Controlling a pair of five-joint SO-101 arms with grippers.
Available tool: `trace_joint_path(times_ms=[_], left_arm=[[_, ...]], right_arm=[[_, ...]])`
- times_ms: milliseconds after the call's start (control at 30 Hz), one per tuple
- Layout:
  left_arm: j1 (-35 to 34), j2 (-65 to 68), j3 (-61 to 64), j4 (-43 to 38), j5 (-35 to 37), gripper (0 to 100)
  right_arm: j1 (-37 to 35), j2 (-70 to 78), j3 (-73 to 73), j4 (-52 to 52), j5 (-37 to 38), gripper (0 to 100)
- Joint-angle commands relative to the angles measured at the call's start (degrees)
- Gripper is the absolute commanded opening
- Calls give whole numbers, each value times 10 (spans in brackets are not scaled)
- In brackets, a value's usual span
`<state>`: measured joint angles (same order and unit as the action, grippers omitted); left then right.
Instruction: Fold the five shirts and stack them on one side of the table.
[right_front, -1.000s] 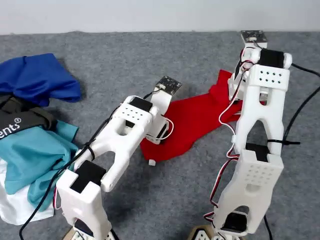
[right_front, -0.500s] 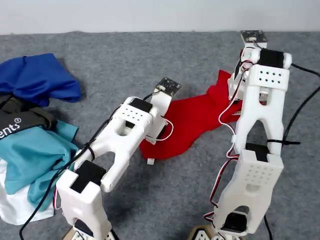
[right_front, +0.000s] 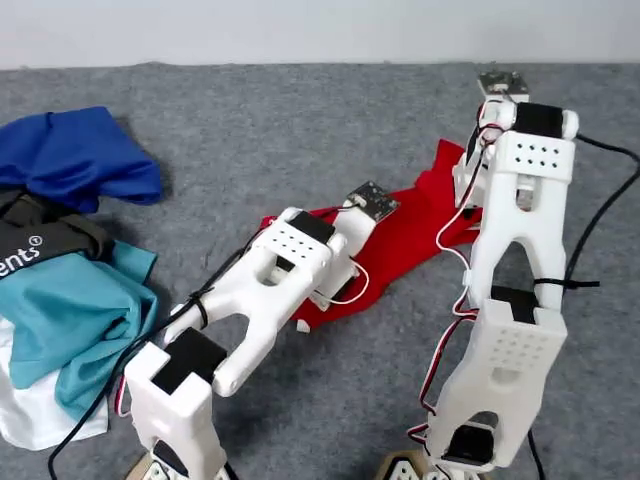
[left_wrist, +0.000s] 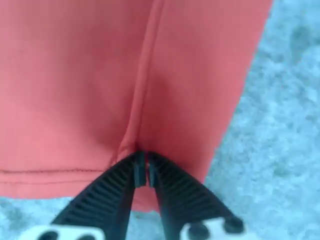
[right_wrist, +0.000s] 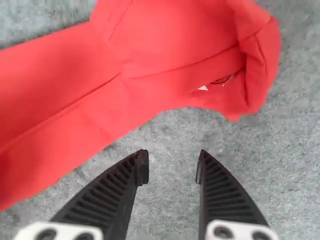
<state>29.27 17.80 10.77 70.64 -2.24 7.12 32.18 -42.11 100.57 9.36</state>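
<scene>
The red shirt (right_front: 405, 235) lies unfolded mid-table. The left gripper (left_wrist: 142, 167) pinches its near edge, and the right gripper (right_wrist: 171, 161) hangs spread open just beside its far right end. Four other shirts (right_front: 70, 270) sit heaped at left, so no shirt looks folded yet.

Desk (right_front: 300, 130): covered all over in a grey, felt-like cloth with a mottled nap, lying flat.
Wall (right_front: 300, 30): a plain pale strip running along behind the desk's far edge.
White scrap (right_front: 302, 325): a small pale bit on the grey cloth near the middle; what it is I cannot tell.
Tan boards (right_front: 136, 466): two corners showing at the desk's near edge.
</scene>
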Motion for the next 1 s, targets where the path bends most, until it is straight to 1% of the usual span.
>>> trace_joint_path(times_ms=[0,67,167,233,333,500,700,833,967], left_arm=[[-24,-5,-52,33,-11,20],[-47,-5,-83,63,-11,25],[-70,-5,-107,98,-11,94],[-80,-4,-106,98,-6,151],[-82,-4,-105,99,31,196],[-79,-4,-93,97,33,200],[-77,-4,-22,25,33,199],[-78,-4,-11,4,36,197],[-77,4,-3,-6,36,154]], right_arm=[[-3,-2,-2,21,4,164],[-4,-2,-2,21,4,164],[-4,-2,-2,21,4,164],[-4,-2,-2,21,4,164],[-4,-2,-2,21,4,164],[-4,-2,-2,21,4,164],[-4,-2,-1,21,4,164],[-2,-2,-1,21,4,164],[-1,-2,-1,21,4,164]])
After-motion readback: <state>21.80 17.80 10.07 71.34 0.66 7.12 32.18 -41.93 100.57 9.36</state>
